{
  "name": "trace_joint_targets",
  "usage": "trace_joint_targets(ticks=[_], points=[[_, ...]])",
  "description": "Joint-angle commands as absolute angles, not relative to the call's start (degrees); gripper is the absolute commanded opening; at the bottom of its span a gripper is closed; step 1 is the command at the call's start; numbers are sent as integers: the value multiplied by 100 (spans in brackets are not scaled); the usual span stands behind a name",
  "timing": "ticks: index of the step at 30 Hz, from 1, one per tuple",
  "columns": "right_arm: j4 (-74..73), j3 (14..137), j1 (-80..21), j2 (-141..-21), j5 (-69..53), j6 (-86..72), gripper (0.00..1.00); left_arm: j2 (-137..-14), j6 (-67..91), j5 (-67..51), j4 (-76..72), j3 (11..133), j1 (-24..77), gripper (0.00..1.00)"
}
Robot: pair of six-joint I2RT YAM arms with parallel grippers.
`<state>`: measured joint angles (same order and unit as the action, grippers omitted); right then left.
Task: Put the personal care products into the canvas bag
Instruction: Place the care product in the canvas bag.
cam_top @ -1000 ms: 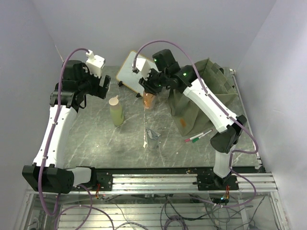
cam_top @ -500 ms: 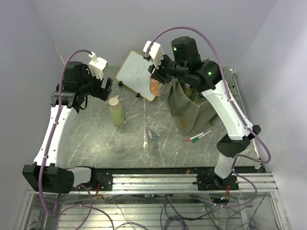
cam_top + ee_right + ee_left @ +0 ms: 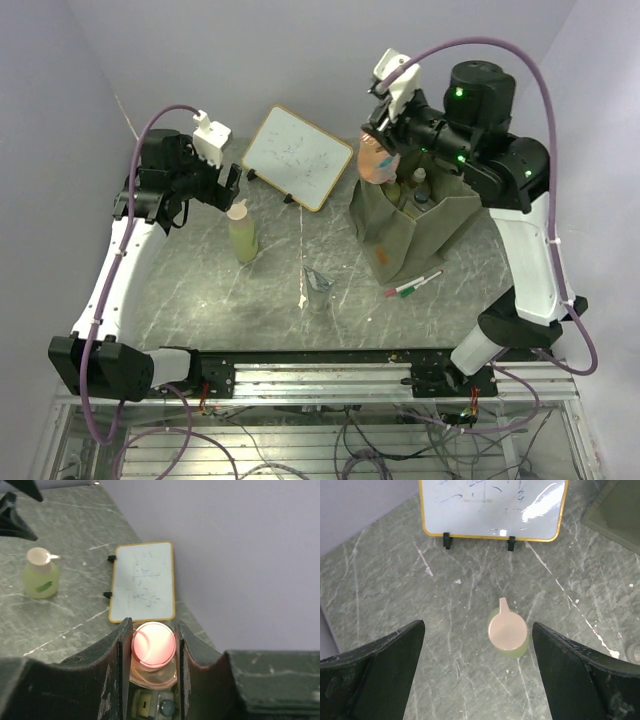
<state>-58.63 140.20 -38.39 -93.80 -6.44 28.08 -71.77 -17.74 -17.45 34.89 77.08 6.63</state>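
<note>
The table (image 3: 200, 300) is a grey-green, marble-patterned slab with pale veins. At the far middle a wood-framed whiteboard (image 3: 298, 157) stands tilted on two small black feet. Left of centre, a pale-green bottle (image 3: 242, 235) with a pinkish cap stands upright, near the whiteboard but apart from it. A clear pouch (image 3: 319, 285) sits near the centre. On the right, the olive canvas bag (image 3: 405, 235) stands open, and a red and a green marker pens (image 3: 413, 285) lie side by side just at its near side.

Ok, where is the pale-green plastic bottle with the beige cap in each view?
Top external: pale-green bottle stands left of centre.
Left wrist: just right of centre, seen cap-on from above.
Right wrist: upper left.
Shared landmark: the wood-framed whiteboard.
</note>
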Motion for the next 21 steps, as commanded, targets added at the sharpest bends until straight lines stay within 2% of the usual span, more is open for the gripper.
trace_joint_targets(ticks=[1,11,21], points=[[-5156,14290,-3404,-8967,-536,2921,0,-7370,-1737,-1947,3234,7929,933,100],[-4961,13540,-2588,-8649,-461,2885,0,-7974,-2109,-2011,3392,8793,2398,100],[-4820,12830,-1515,-8613,-1177,2607,0,-8913,-2300,-2794,3498,10200,3652,100]])
